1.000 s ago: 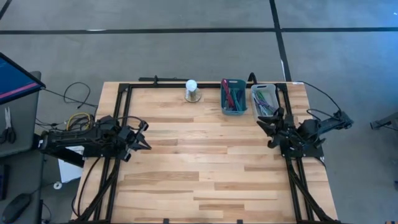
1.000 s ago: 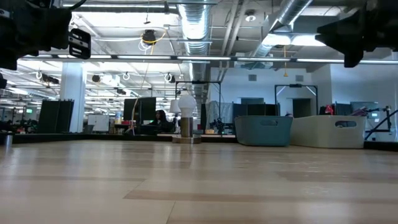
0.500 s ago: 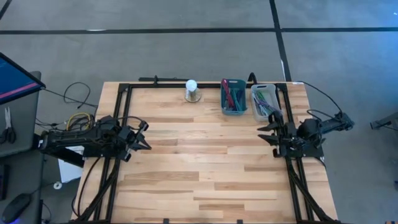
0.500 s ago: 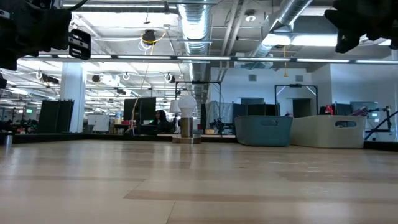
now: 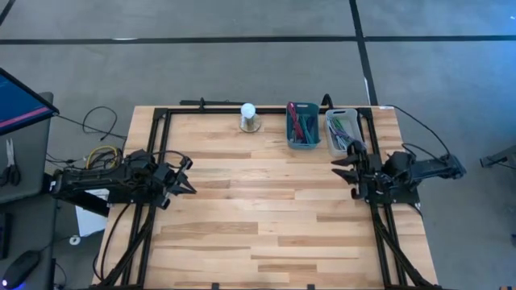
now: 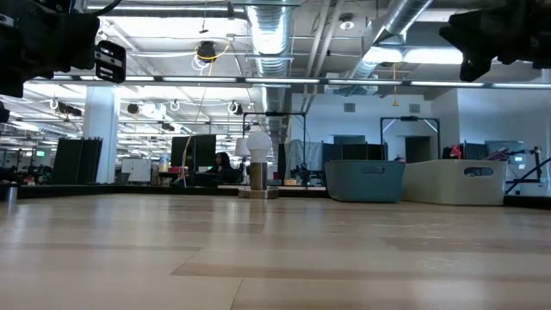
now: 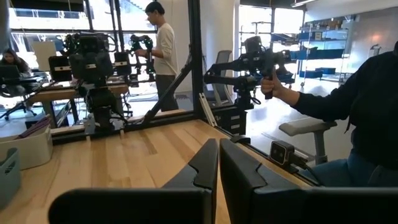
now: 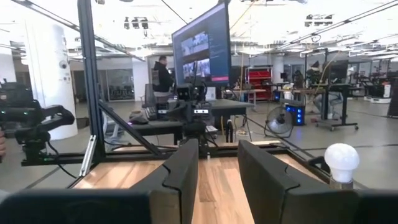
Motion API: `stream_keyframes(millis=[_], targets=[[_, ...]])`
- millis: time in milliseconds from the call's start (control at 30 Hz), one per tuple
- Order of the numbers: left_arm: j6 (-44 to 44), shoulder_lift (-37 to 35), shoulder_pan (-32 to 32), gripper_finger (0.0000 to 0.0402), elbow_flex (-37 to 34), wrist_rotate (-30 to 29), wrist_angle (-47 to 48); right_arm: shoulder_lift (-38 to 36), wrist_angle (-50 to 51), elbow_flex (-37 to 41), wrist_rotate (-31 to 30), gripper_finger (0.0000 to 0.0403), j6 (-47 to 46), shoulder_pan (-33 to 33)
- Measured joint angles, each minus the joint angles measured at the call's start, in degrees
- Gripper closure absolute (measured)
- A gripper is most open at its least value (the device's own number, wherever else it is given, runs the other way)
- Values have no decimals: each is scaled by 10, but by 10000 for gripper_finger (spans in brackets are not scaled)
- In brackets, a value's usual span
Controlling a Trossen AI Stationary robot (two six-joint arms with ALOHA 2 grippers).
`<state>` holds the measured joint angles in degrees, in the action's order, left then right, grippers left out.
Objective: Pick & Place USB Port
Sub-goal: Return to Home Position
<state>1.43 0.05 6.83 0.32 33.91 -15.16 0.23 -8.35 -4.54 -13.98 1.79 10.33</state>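
High view: right gripper (image 5: 345, 178), partly open, empty, just beside the gray bin (image 5: 343, 111); teal bin (image 5: 303, 105) beyond. Left gripper (image 5: 187, 176), nearly closed, empty, well apart.

**Q:** What stands on the desk (image 5: 242, 209) apart from the job itself?

**A:** A white bulb (image 5: 248, 110) upright on a small round base (image 5: 251, 126), near the rear edge of the pale wood top.

**Q:** And around it?

**A:** Grey floor (image 5: 201, 72) crossed by black lines (image 5: 242, 39). On the left side are a blue-lit screen (image 5: 18, 103), scissors (image 5: 10, 161), a mouse (image 5: 24, 264) and loose wires (image 5: 101, 121) trailing on the floor.

**Q:** The room beyond?

**A:** An open workshop with silver ducts (image 6: 269, 34) overhead, a white pillar (image 6: 101, 129), a large display (image 8: 200, 46) and a floor fan (image 8: 275, 121). One person in a white top (image 7: 163, 53) stands in the background, and another in a dark sleeve (image 7: 360, 106) sits beside the desk.
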Motion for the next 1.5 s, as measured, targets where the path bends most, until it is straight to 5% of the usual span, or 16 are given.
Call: stream_keyframes(millis=[633, 1500], targets=[[0, 1, 0, 385, 0, 0, 24, 0, 34, 41, 75, 295, -48, -75], [-8, 1, 0, 385, 0, 0, 36, 1, 60, 42, 36, 295, 12, -75]])
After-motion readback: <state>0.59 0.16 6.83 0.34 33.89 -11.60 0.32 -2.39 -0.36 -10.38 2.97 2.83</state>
